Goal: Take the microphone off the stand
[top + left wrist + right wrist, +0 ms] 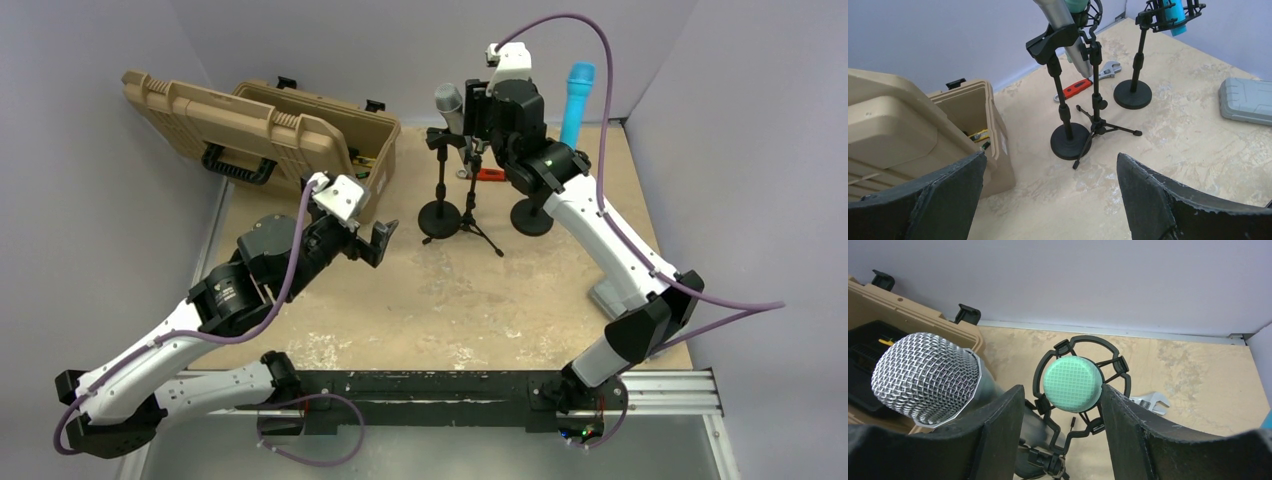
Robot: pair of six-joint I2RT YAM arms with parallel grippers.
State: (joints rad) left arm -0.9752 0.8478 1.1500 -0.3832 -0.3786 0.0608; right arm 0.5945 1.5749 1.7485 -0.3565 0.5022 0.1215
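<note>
A green microphone (pixel 1071 384) sits upright in a black shock mount (pixel 1083 338) on a tripod stand (pixel 472 205). My right gripper (pixel 1062 390) is open and straddles the microphone's head. Its right finger (pixel 1128 425) is at the head's edge, and its left finger (pixel 998 430) stands a little apart. A silver mesh microphone (pixel 925 377) is clipped on a round-base stand (pixel 440 215) just left of it. A blue microphone (pixel 577 100) stands on another stand to the right. My left gripper (pixel 375 240) is open and empty above the table, left of the stands.
An open tan toolbox (pixel 270 130) lies at the back left. A red-handled wrench (pixel 1080 85) lies behind the stands. A grey case (pixel 1248 100) lies on the right. The three stand bases crowd together at the back centre.
</note>
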